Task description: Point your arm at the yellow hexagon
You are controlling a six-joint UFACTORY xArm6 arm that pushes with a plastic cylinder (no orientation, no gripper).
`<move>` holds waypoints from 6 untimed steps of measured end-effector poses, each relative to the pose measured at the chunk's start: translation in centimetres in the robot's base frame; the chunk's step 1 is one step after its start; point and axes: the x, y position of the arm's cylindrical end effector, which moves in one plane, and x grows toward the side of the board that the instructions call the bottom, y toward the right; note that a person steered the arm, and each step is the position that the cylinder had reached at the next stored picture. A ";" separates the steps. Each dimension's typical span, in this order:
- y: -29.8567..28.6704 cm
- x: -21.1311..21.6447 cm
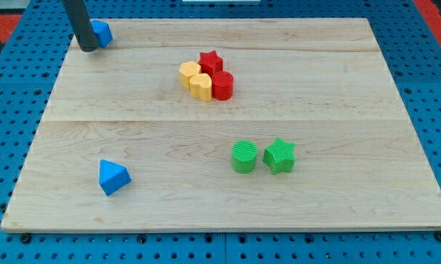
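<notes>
Two yellow blocks sit in a cluster a little above the board's middle. The lower one (201, 86) looks heart-shaped; the one at its upper left (188, 72) is hexagonal. Both touch a red star (210, 60), and the lower one also touches a red cylinder (223, 85). My tip (88, 47) is at the view's top left, touching a blue block (101, 32), far to the left of the yellow blocks.
A blue triangular block (113, 177) lies at the lower left. A green cylinder (244, 157) and a green star (280, 155) stand side by side at the lower middle right. The wooden board (352, 110) lies on a blue pegboard.
</notes>
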 end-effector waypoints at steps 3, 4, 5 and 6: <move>9.4 4.8; 11.1 6.2; 15.8 7.5; 18.1 10.4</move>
